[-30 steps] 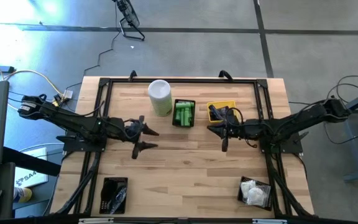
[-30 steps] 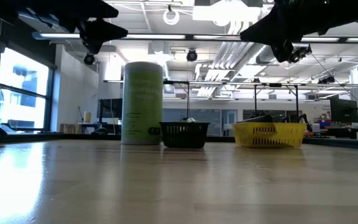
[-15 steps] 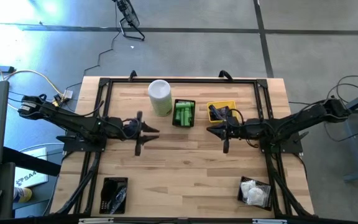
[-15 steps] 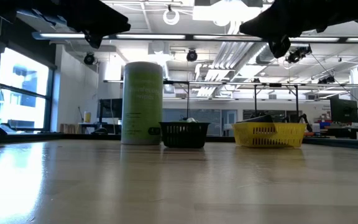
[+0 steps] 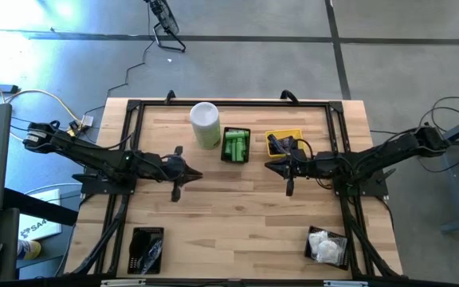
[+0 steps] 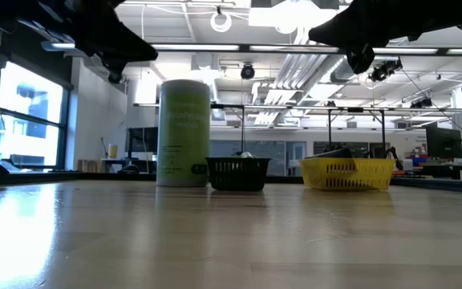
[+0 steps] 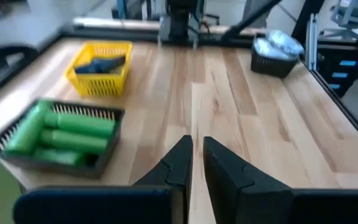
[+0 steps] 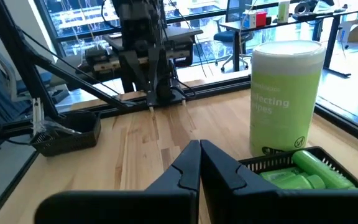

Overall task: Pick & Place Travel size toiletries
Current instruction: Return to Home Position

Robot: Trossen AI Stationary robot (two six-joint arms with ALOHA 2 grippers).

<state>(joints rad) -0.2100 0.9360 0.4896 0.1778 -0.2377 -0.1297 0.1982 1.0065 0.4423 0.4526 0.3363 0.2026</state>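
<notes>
Travel size toiletries lie sorted in four baskets on the worktop (image 5: 237, 215). Green bottles (image 5: 235, 147) fill the black mesh basket (image 5: 236, 129) just beside the tall white-and-green canister (image 5: 205, 124). Dark navy tubes (image 5: 280, 144) lie in the yellow basket (image 5: 295, 132) next to it. At the opposite edge, white packets (image 5: 325, 244) are in the right corner basket (image 5: 344, 237) and dark pieces (image 5: 150, 251) in the left corner basket (image 5: 134, 235). The left pincer (image 5: 196, 174) hangs above the worktop near the canister, its fingers (image 7: 180, 158) almost together with only a thin gap, holding nothing. The right pincer (image 5: 268, 167) hangs just beside the yellow basket, closed and empty.
</notes>
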